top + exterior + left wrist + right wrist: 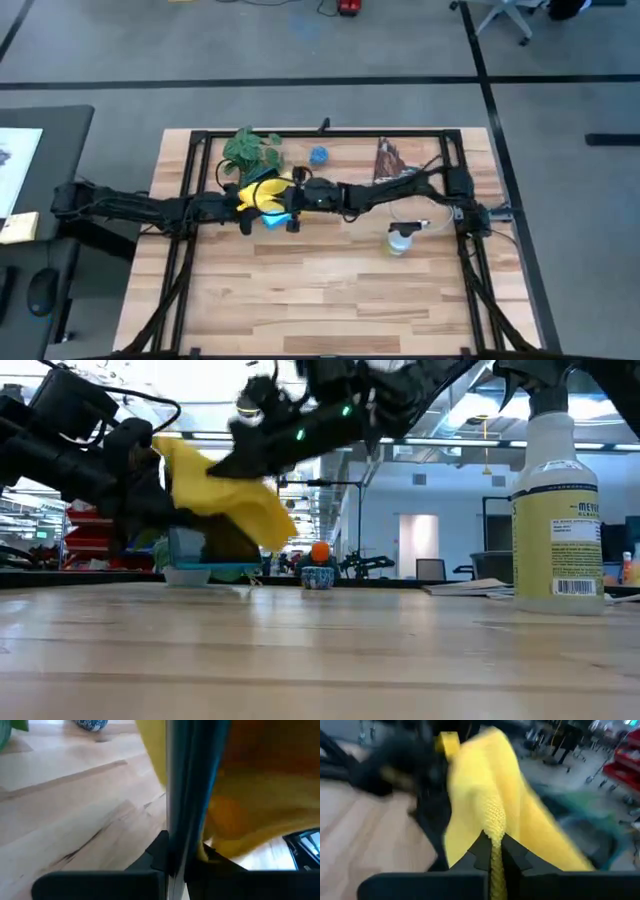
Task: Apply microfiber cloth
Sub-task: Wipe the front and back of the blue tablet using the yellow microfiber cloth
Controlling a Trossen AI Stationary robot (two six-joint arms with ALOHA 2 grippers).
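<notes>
Near edge of the pale wooden plank counter (330,290) is bare. Further in, the clear spray bottle with yellow label (556,510) stands upright, well apart from the work, on the right side. At mid-counter both arms meet. The right gripper (492,851) has its jaws pinched narrow on a fold of the bright yellow floppy microfiber cloth (490,805), lifted off the counter so it drapes. The left gripper (175,862) jaws are closed on the edge of a thin flat dark tablet (187,785), held up on edge, probably to present its face for wiping. Cloth hangs against the tablet. Behind: green leafy plant (250,150), small blue patterned ball (319,155).
</notes>
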